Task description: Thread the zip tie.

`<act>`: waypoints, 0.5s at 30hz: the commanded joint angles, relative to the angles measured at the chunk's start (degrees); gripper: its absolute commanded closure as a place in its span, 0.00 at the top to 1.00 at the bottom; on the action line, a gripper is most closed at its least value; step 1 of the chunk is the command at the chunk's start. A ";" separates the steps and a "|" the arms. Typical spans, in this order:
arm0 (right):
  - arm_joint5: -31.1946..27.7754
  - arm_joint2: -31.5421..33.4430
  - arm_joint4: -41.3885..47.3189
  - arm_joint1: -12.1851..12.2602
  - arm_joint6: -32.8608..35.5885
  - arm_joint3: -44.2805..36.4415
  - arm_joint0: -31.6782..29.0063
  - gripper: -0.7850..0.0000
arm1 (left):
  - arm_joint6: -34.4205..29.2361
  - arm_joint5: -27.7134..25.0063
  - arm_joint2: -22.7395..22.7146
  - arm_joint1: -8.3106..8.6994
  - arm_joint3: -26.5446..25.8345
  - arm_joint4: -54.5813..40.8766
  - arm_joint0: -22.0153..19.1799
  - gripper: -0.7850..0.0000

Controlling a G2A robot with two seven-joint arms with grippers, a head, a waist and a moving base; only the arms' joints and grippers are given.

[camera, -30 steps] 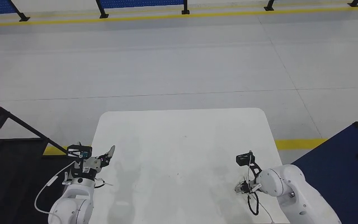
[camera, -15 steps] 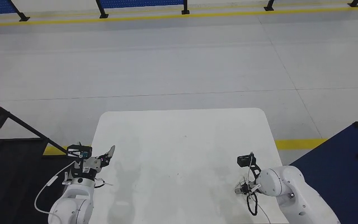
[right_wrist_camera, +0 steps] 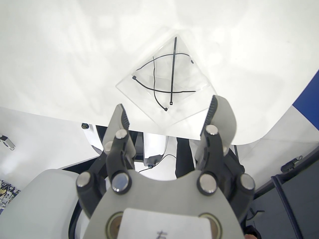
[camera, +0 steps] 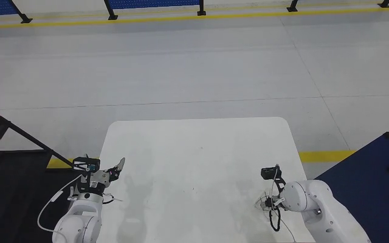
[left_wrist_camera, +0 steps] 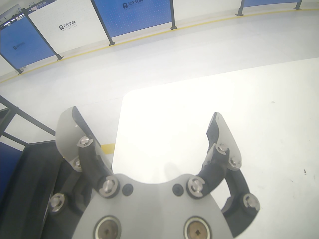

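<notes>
Several black zip ties [right_wrist_camera: 172,73] lie crossed over one another in a clear square tray [right_wrist_camera: 190,116] near the white table's [right_wrist_camera: 74,50] front edge. My right gripper [right_wrist_camera: 169,106] hangs open above the tray's near corner, nothing between its fingers. In the top view the right arm [camera: 304,197] sits at the table's [camera: 194,158] front right. My left gripper [left_wrist_camera: 145,115] is open and empty above the table's left edge [left_wrist_camera: 119,125], also seen from above as the left gripper [camera: 117,167].
The table's surface [left_wrist_camera: 224,100] is plain white with rounded corners. A dark frame [camera: 30,141] stands off the left side. Blue and white barrier panels [left_wrist_camera: 129,8] line the far floor.
The right arm has shifted slightly to the right near the table's front edge. The left arm has not moved.
</notes>
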 commanded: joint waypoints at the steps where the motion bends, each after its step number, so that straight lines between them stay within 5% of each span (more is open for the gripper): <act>1: -0.05 -0.21 0.22 -0.07 -0.27 0.27 0.14 0.48 | 0.00 0.00 0.00 0.00 0.00 0.00 0.00 1.00; 15: 0.18 -2.94 0.39 -0.80 -2.87 4.57 1.89 0.39 | 0.00 0.00 0.00 0.00 0.00 0.00 0.00 1.00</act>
